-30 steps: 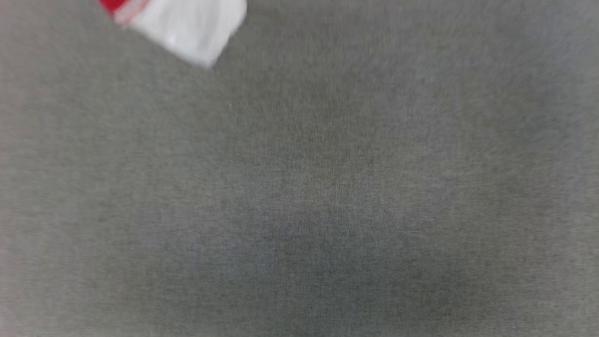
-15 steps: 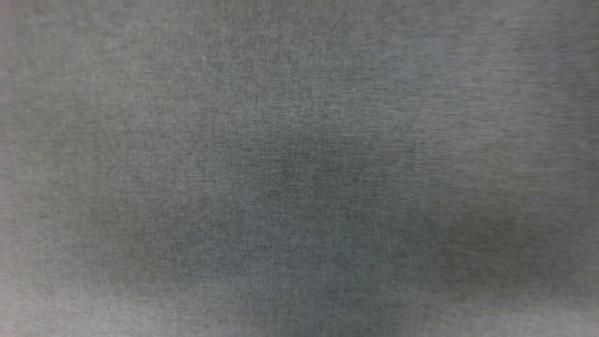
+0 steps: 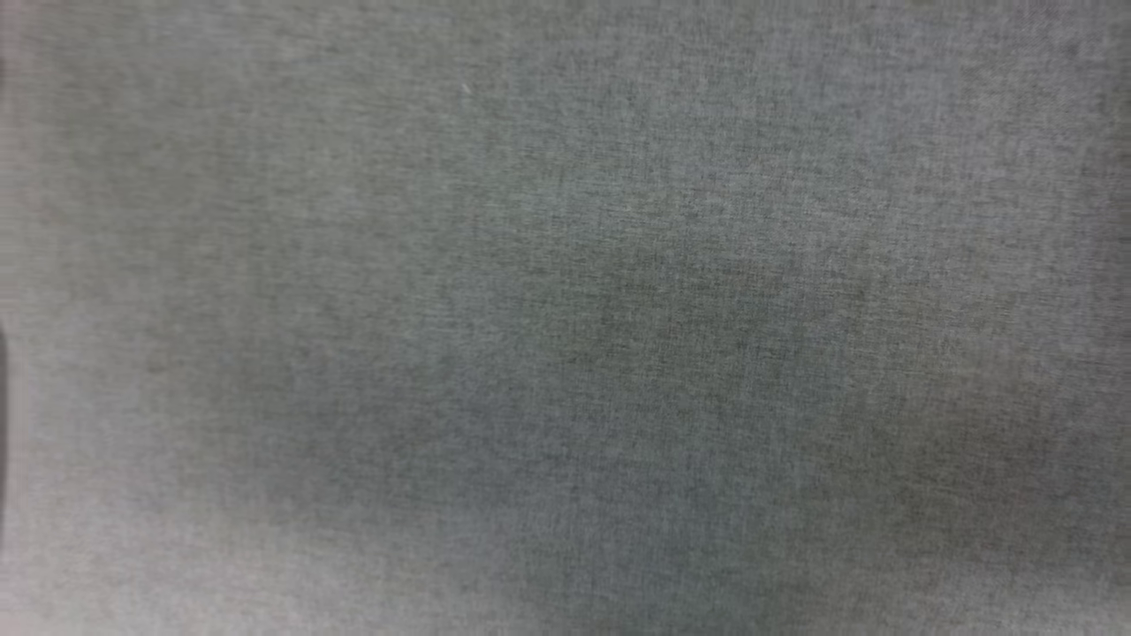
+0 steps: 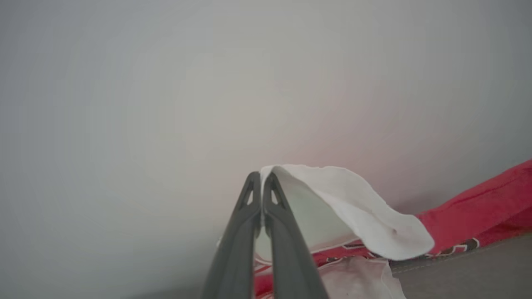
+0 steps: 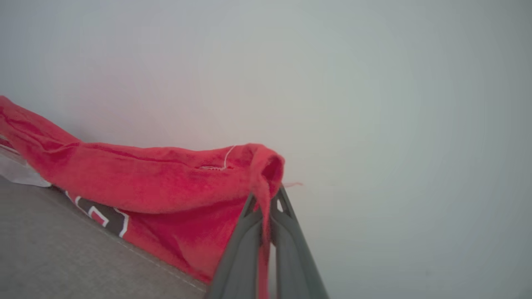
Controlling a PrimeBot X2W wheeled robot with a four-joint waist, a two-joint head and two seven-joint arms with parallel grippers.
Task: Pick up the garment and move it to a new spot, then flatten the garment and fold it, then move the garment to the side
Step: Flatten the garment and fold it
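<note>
my left tool (image 4: pixel 262 176) has its two dark fingers (image 4: pixel 235 253) pressed together, tips touching, with a white fold of the garment (image 4: pixel 357 207) pinched right at the tips. my right tool (image 5: pixel 267 194) is clamped too, its fingers (image 5: pixel 291 257) nearly parallel with a thin slit between them lower down. red cloth of the garment drapes over the tips and is caught between them. both tools point up their own wrist views.

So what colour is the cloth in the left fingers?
White: the sleeve, clearest in the left wrist view.
</note>
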